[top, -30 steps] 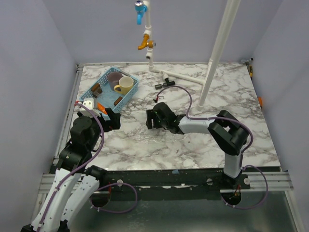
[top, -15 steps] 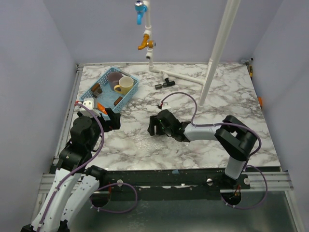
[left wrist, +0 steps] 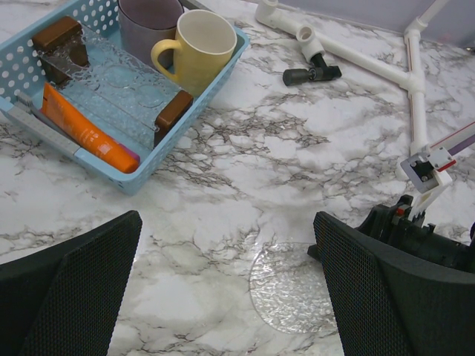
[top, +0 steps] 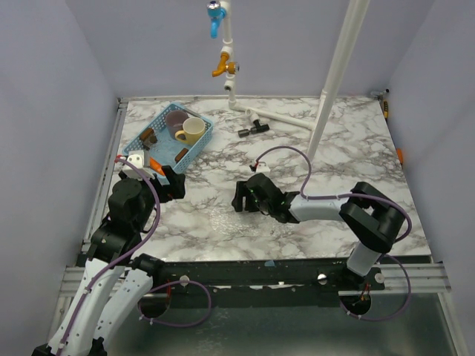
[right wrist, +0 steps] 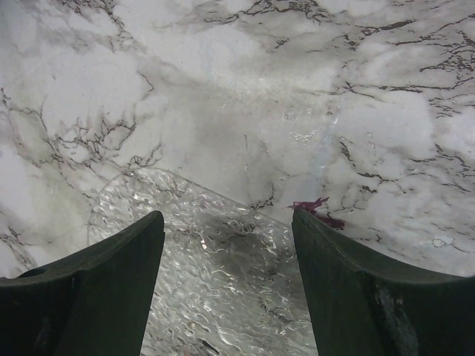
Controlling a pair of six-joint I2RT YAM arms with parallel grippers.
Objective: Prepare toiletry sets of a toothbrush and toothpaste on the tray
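Observation:
The orange toothpaste (left wrist: 87, 134) lies in the blue basket (left wrist: 159, 165), along its near wall; it also shows in the top view (top: 156, 164). The pale blue toothbrush (left wrist: 38, 127) lies beside it. A clear textured glass tray (left wrist: 291, 290) lies flat on the marble. My left gripper (left wrist: 226, 219) is open and empty, held above the table near the basket (top: 194, 145). My right gripper (right wrist: 226, 215) is open and empty, low over the tray's edge (right wrist: 215, 267). In the top view the right gripper (top: 240, 197) is at mid table.
The basket also holds a yellow mug (left wrist: 200, 46), a purple cup (left wrist: 145, 22) and two brown blocks (left wrist: 59, 38). White pipes (left wrist: 356, 55) and a black fitting (left wrist: 310, 73) lie at the back. A white pole (top: 335, 81) stands at the right. A purple scrap (right wrist: 319, 211) lies on the marble.
My right gripper has moved toward the near edge and a little right, staying low over the clear tray. The left arm has not moved.

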